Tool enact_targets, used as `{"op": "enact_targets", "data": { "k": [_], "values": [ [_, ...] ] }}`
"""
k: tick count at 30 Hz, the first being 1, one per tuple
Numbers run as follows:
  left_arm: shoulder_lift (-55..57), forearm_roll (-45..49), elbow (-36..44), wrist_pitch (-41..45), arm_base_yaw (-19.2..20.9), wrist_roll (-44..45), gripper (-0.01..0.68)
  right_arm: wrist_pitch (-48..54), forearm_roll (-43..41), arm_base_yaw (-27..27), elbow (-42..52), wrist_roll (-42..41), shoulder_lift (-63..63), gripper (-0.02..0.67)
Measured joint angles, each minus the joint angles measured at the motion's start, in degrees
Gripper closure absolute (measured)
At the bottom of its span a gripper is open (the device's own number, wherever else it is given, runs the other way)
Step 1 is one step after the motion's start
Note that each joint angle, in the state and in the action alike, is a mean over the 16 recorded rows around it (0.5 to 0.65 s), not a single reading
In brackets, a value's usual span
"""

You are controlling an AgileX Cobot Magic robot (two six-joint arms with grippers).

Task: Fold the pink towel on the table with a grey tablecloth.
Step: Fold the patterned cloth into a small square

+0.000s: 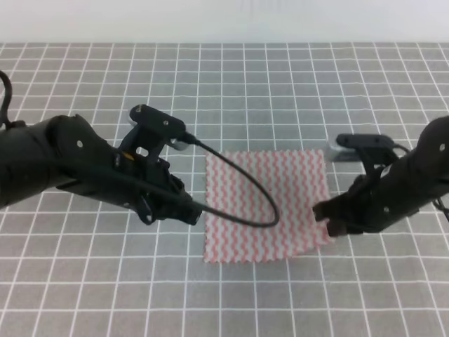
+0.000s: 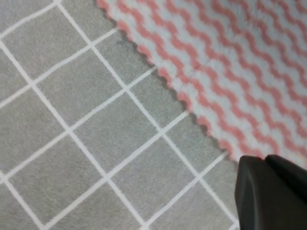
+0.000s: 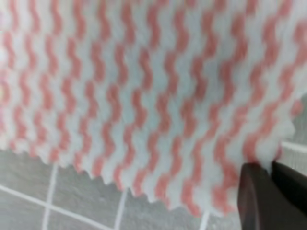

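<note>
The pink towel (image 1: 280, 182) lies flat on the table with a grey tablecloth (image 1: 224, 84), near the middle. My right gripper (image 1: 323, 213) is at the towel's front right corner and shut on it. In the right wrist view the scalloped corner of the towel (image 3: 144, 86) sits pinched at the fingertips (image 3: 254, 191), raised off the table (image 3: 72, 201). My left gripper (image 1: 195, 210) hovers over the table (image 2: 96, 143) just beside the towel's left edge (image 2: 240, 62). Its dark fingers (image 2: 252, 191) look pressed together and hold nothing.
A black cable (image 1: 270, 210) from the left arm loops over the left half of the towel. The table's far edge meets a white wall at the top of the exterior view. Gridded cloth extends on all sides of the towel.
</note>
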Motion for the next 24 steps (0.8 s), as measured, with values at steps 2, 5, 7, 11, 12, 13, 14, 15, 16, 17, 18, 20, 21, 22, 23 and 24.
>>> {"op": "enact_targets", "data": {
  "k": [2, 5, 7, 11, 12, 13, 14, 15, 16, 17, 18, 20, 21, 22, 23, 24],
  "values": [
    [-0.1, 1.0, 0.0, 0.7, 0.0, 0.8, 0.672, 0.1, 0.0, 0.0, -0.8, 0.0, -0.4, 0.663],
    [-0.3, 2.5, 0.0, 2.1, 0.0, 2.5, 0.655, 0.3, 0.0, 0.0, -2.1, 0.0, -0.6, 0.663],
    [-0.3, 3.4, 0.0, 3.2, -0.1, 4.1, 0.627, 0.4, 0.0, 0.0, -3.0, 0.0, -0.7, 0.663],
    [-0.5, 4.7, 0.0, 5.4, -0.7, 7.8, 0.55, 0.4, 0.0, 0.0, -4.6, 0.0, -0.8, 0.664],
    [-0.4, 4.9, 0.0, 5.9, -1.0, 8.9, 0.528, 0.4, 0.0, 0.0, -4.9, 0.0, -0.8, 0.664],
    [-0.4, 5.1, 0.0, 6.3, -1.4, 10.0, 0.505, 0.3, 0.0, 0.0, -5.2, 0.0, -0.8, 0.664],
    [-0.4, 5.3, 0.0, 6.7, -1.8, 11.2, 0.481, 0.2, 0.0, 0.0, -5.4, 0.0, -0.8, 0.664],
    [-0.3, 5.3, 0.0, 7.0, -2.3, 12.3, 0.457, 0.1, 0.0, 0.0, -5.7, 0.0, -0.9, 0.664],
    [-0.3, 5.4, 0.0, 7.2, -2.8, 13.4, 0.433, 0.0, 0.0, 0.0, -5.8, 0.0, -0.9, 0.664],
    [-0.3, 5.5, 0.0, 7.3, -3.5, 14.5, 0.411, -0.2, 0.0, 0.0, -6.0, 0.0, -1.0, 0.664],
    [-0.3, 5.5, 0.0, 7.3, -4.1, 15.6, 0.387, -0.4, 0.0, -0.1, -6.1, 0.0, -1.1, 0.664],
    [-0.4, 5.8, 0.0, 6.9, -5.6, 17.3, 0.348, -0.8, 0.0, -0.1, -6.3, 0.0, -1.1, 0.664],
    [-0.4, 6.0, 0.0, 6.6, -6.3, 18.1, 0.33, -1.0, 0.0, -0.1, -6.4, 0.0, -1.2, 0.664],
    [-0.4, 6.3, 0.0, 6.2, -7.0, 18.6, 0.321, -1.3, 0.0, -0.1, -6.5, 0.0, -1.3, 0.664],
    [-0.4, 6.6, 0.0, 5.8, -7.7, 19.2, 0.307, -1.5, 0.0, -0.1, -6.5, 0.0, -1.4, 0.664],
    [-0.4, 6.9, 0.0, 5.4, -8.4, 19.7, 0.296, -1.8, 0.0, -0.1, -6.5, 0.0, -1.4, 0.664]
  ]
}}
